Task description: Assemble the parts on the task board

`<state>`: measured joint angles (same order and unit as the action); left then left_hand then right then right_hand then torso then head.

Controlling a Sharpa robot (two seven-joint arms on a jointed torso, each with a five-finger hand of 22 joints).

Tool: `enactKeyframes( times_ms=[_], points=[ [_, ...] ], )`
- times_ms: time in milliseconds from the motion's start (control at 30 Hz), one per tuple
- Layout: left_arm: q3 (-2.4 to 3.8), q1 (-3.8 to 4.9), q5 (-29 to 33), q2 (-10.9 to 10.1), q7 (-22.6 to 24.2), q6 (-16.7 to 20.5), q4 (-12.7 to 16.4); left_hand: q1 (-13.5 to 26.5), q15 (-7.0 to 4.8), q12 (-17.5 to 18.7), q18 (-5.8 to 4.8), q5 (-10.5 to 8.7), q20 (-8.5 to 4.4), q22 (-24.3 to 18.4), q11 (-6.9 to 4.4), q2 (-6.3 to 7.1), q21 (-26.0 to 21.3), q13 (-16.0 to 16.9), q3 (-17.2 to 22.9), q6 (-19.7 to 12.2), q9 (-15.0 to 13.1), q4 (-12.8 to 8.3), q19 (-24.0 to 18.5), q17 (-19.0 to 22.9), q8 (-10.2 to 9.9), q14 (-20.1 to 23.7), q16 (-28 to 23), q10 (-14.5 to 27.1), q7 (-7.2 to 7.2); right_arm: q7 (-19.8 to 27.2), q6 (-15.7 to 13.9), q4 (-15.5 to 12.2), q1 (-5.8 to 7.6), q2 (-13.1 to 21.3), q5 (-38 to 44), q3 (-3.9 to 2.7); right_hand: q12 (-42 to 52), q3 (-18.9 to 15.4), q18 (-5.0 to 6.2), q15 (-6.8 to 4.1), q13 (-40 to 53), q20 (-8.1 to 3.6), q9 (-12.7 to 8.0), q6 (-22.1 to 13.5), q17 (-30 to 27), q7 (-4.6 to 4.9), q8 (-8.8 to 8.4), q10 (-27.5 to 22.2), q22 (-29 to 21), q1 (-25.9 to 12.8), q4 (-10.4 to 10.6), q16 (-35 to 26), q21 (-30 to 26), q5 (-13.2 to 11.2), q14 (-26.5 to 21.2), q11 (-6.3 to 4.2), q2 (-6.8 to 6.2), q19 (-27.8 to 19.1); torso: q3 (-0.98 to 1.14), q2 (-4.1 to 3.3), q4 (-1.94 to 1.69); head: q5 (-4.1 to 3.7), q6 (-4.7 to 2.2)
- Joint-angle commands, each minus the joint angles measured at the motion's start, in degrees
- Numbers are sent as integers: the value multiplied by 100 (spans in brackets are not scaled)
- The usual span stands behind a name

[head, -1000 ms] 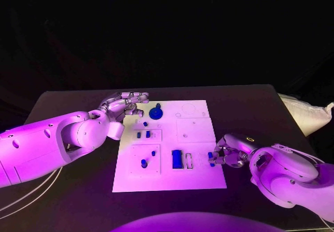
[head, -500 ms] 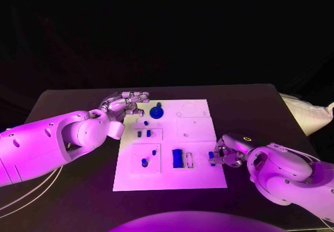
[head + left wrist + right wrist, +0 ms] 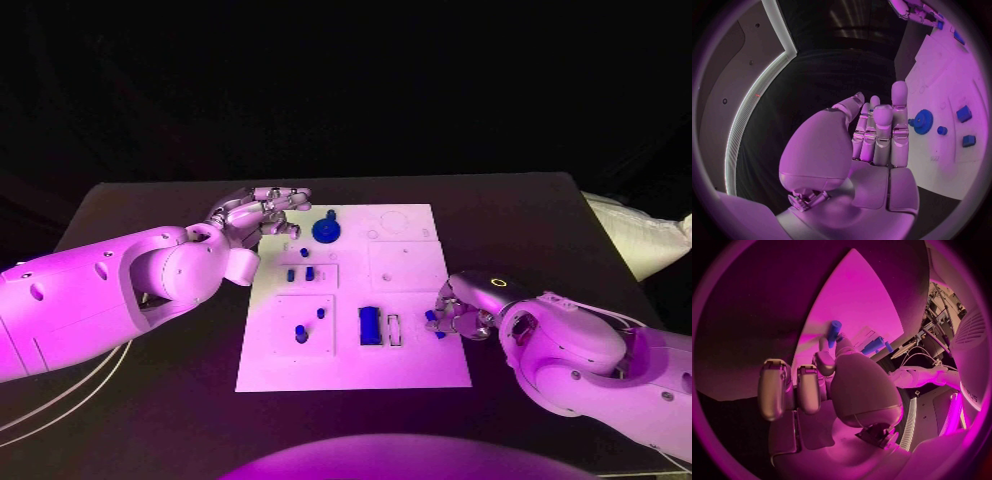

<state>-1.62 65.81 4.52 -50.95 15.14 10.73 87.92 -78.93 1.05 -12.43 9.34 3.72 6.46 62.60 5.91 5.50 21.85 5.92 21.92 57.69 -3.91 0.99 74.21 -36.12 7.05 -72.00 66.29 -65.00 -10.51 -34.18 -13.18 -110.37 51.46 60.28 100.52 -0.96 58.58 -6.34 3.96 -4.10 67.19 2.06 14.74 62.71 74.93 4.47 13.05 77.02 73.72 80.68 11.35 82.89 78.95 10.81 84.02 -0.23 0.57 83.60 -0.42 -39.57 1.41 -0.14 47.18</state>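
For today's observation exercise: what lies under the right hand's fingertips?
The right hand pinches a small blue peg above the task board. The board directly beneath the fingers is bare.

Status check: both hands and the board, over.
Left hand open, fingers apart, beside the blue gear at the task board's far corner. Right hand pinches a small blue peg at the board's right edge. Nothing in the way.

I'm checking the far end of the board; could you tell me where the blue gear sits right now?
In the head view, the blue gear sits at the task board's far left corner, just beside the left hand's fingertips.
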Motion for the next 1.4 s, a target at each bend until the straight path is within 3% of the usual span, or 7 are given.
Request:
enactKeyframes(
  times_ms=[33, 300, 500, 667, 867, 1100, 1400],
  points=[
    [3, -3, -16, -1, 13, -106, 16, 26, 2, -31, 97, -6, 14, -5, -1, -24, -30, 8, -38, -34, 7, 10, -41, 5, 14, 57, -18, 26, 8, -140, 935, 121, -108, -50, 402, 79, -50, 154, -22, -16, -27, -23, -11, -29, 337, -15, -66, -61, 10, 340, -167, -22, -20, -111, 374, -5, 42, -22, -2, 3, 7, 7, 12],
    [3, -3, -17, -4, 4, -116, 17, 26, 3, -33, 97, -6, 15, -7, 0, -24, -31, 8, -41, -36, 7, 10, -42, 11, 14, 60, -20, 29, 7, -139, 1089, 98, -144, -107, 597, 83, -107, 615, -37, -17, -35, -28, -15, 58, 395, -3, -117, -83, 74, 756, -474, 4, 17, 96, 382, -14, 43, -2, 0, 8, 6, 14, 24],
    [3, -4, -18, -5, 3, -119, 18, 26, 3, -33, 97, -6, 15, -7, 0, -24, -31, 8, -41, -36, 7, 10, -42, 11, 14, 60, -20, 29, 7, -115, 91, 4, -150, -88, -130, 82, -84, 1120, -43, -18, -4, -35, 2, 57, 430, -19, -167, -13, 105, 517, -370, 21, 40, 972, 389, -21, 31, 16, 2, 5, 5, 17, 20],
    [3, -6, -20, -9, 3, -120, 22, 26, 3, -33, 97, -6, 15, -7, 0, -24, -31, 8, -41, -36, 7, 10, -42, 11, 14, 60, -20, 29, 7, -73, -941, -117, -151, -74, -951, 77, -42, 1524, -54, -24, 40, -37, 30, 59, 519, -30, -197, 54, 157, 22, -58, 76, 77, 1069, 408, -21, -115, 42, 5, 1, 3, 24, 19],
    [4, -8, -22, -11, 0, -119, 24, 25, 3, -36, 97, -6, 16, -9, 1, -26, -34, 7, -44, -40, 7, 9, -43, 15, 13, 63, -20, 35, 6, -56, -1433, -253, -141, -53, -1656, 65, 18, 1726, -58, -27, 97, -39, 46, 73, 563, -36, -214, 99, 183, -266, 144, 103, 95, 1041, 417, -24, -228, 54, -4, 8, 1, 26, 29],
    [4, -8, -22, -8, 3, -118, 29, 25, 3, -36, 97, -6, 16, -9, 1, -26, -34, 7, -44, -40, 7, 9, -43, 15, 13, 63, -20, 35, 6, -17, -1628, -354, -129, -104, -2227, 54, 89, 1793, -64, -10, 166, -33, 73, 113, 592, -16, -222, 148, 209, -723, 422, 120, 112, 1006, 422, -1, -457, 66, 1, 7, 0, 24, 33],
    [5, -9, -22, -10, 3, -118, 43, 25, 3, -36, 97, -6, 16, -9, 1, -26, -34, 7, -44, -40, 7, 9, -43, 15, 13, 63, -20, 35, 6, -49, -1399, -282, -125, -234, -2491, 51, 178, 1536, -70, -19, 247, -32, 103, 162, 615, -34, -217, 196, 247, -1010, 469, 133, 138, 1598, 426, -14, -593, 81, -6, 8, -1, 33, 35]
  ],
)
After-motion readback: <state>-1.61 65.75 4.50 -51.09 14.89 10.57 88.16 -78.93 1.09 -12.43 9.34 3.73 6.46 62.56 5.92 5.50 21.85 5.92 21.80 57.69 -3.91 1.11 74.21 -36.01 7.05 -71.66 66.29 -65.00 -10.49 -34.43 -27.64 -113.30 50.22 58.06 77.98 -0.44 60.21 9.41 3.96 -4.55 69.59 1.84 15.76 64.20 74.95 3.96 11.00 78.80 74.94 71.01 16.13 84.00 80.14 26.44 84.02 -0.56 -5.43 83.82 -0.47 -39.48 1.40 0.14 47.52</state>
